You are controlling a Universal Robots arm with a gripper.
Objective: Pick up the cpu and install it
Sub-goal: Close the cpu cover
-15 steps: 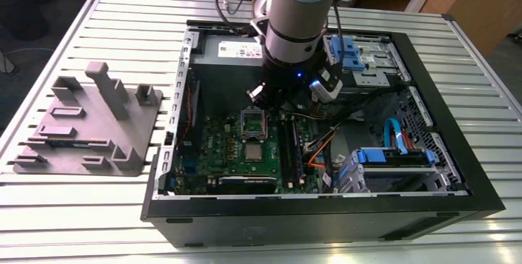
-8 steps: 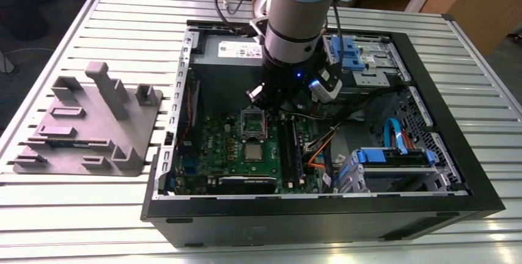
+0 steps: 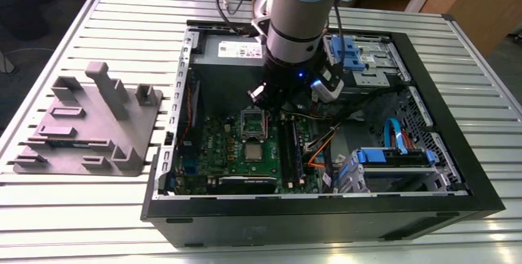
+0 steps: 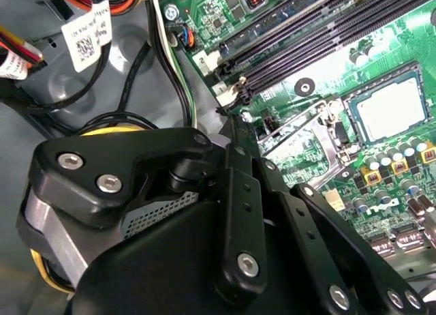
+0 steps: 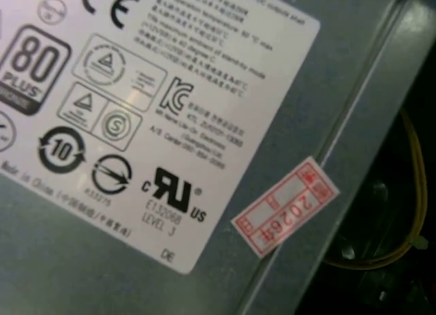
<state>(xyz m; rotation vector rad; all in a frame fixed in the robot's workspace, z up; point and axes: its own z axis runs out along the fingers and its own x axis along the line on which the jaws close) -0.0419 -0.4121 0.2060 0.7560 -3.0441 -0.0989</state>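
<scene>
matt silver metal cpu (image 4: 392,109), matt grey plastic tray (image 3: 90,123), smooth grey metal box (image 5: 68,274) with glossy white label (image 5: 204,69)

cpu (image 4: 394,110) | flat in socket (image 4: 351,116) | green motherboard (image 4: 320,73) | memory slots (image 4: 320,25) beside

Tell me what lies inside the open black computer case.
A green motherboard with the small silver square cpu seated on it, blue plastic drive brackets, and a white-labelled grey metal box. The arm covers part of the board, hiding what lies beneath.
</scene>
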